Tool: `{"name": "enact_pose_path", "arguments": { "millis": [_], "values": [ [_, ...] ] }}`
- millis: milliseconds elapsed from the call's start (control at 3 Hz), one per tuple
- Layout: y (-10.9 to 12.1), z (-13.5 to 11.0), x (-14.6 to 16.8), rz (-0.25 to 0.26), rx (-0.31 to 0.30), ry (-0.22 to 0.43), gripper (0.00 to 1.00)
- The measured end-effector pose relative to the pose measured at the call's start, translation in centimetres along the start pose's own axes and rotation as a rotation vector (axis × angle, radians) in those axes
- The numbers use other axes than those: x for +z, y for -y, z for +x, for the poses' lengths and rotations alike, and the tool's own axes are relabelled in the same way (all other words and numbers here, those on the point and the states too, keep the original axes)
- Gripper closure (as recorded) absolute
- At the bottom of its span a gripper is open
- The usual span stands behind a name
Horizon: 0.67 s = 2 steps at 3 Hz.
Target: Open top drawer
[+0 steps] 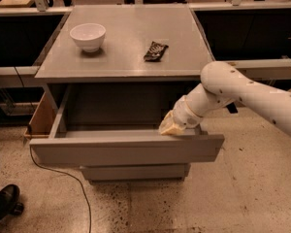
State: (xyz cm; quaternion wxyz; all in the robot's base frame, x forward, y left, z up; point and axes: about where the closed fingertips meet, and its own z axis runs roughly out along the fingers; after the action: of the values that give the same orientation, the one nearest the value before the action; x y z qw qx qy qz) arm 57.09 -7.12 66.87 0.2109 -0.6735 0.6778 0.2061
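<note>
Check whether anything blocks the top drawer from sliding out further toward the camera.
Nothing visible does. The gripper sits just behind the front panel of the top drawer, right of centre. A cable lies on the floor to the lower left, below drawer level, and a shoe stands at far left, off its path.

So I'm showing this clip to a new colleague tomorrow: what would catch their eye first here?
Most striking is the top drawer, pulled far out beneath the cabinet top with its deep grey interior exposed. The white arm reaches in from the right, and the gripper sits just behind the drawer's front panel near its right end. On the top stand a white bowl at the left and a dark packet nearer the middle.
</note>
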Motion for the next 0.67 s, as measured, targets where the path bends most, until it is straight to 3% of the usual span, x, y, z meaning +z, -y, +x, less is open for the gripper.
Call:
{"name": "enact_pose_path", "arguments": {
  "millis": [333,667],
  "values": [
    [0.1,0.0,0.0,-0.002,0.0,0.0,1.0],
    [-4.2,-0.1,-0.1,-0.086,0.025,-0.005,1.0]
  ]
}}
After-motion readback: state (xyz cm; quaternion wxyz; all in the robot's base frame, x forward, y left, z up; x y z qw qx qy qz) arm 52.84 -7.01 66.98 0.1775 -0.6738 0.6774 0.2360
